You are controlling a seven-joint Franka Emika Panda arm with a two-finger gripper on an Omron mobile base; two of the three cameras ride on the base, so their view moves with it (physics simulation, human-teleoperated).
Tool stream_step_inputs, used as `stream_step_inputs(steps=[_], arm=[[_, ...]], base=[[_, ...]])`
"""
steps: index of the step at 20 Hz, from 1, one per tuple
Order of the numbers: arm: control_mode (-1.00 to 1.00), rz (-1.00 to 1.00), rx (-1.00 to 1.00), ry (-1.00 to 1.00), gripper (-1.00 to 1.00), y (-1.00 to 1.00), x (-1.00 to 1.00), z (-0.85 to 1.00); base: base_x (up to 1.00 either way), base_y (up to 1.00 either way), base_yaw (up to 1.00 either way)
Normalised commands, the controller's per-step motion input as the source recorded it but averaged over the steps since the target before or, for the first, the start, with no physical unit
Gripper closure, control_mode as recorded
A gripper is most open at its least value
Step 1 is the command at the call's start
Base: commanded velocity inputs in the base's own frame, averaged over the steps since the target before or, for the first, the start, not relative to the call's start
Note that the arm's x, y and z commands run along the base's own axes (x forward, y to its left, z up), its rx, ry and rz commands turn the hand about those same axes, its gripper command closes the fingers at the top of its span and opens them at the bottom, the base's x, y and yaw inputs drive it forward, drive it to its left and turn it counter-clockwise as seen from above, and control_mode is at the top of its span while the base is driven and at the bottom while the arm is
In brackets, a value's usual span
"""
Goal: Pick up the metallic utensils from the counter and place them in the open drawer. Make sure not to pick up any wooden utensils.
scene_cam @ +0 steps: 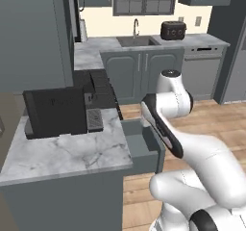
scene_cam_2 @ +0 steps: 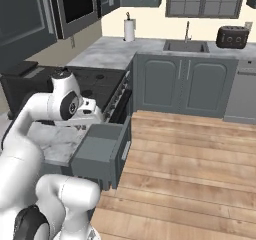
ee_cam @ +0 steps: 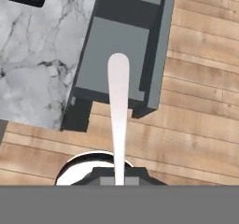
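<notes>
In the hand view my gripper [ee_cam: 119,178] is shut on a pale silver metallic utensil [ee_cam: 118,101], a slim flat piece that reaches from the fingertips out over the open drawer [ee_cam: 116,45]. The drawer is a shallow slate-grey box, pulled out from the grey cabinets, and its inside shows bare. It also shows below my hand in the left base view [scene_cam: 141,143] and in the right base view [scene_cam_2: 100,146]. The arm bends down over it from the right. The wooden utensils are out of view.
A marble top [scene_cam: 62,153] over grey cabinets lies left of the drawer, with a black appliance [scene_cam: 53,112] on it. A dark stove [scene_cam: 98,83] is behind it, and a sink [scene_cam: 137,41] and toaster [scene_cam: 173,30] stand at the back. Wooden floor [scene_cam_2: 190,159] spreads to the right.
</notes>
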Motion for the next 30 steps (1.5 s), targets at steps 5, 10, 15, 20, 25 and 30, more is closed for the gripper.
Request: stream_step_inputs(steps=[5, 10, 15, 20, 25, 30], arm=[[-1.0, -0.04, 0.1, -0.06, 1.0, 0.0, 0.98, -0.62], [-1.0, -0.07, 0.06, -0.08, 1.0, 0.0, 1.0, -0.25], [-1.0, -0.03, 0.0, 0.0, 1.0, 0.0, 0.92, -0.11], [-1.0, 0.0, 0.0, 0.0, 1.0, -0.04, 0.21, -0.16], [-1.0, 0.0, 0.0, 0.0, 1.0, -0.09, 0.0, -0.34], [-1.0, 0.0, 0.0, -0.01, 1.0, -0.02, 0.0, -0.45]], base=[[0.0, 0.0, 0.0], [0.0, 0.0, 0.0], [0.0, 0.0, 0.0], [0.0, 0.0, 0.0], [0.0, 0.0, 0.0], [0.0, 0.0, 0.0]])
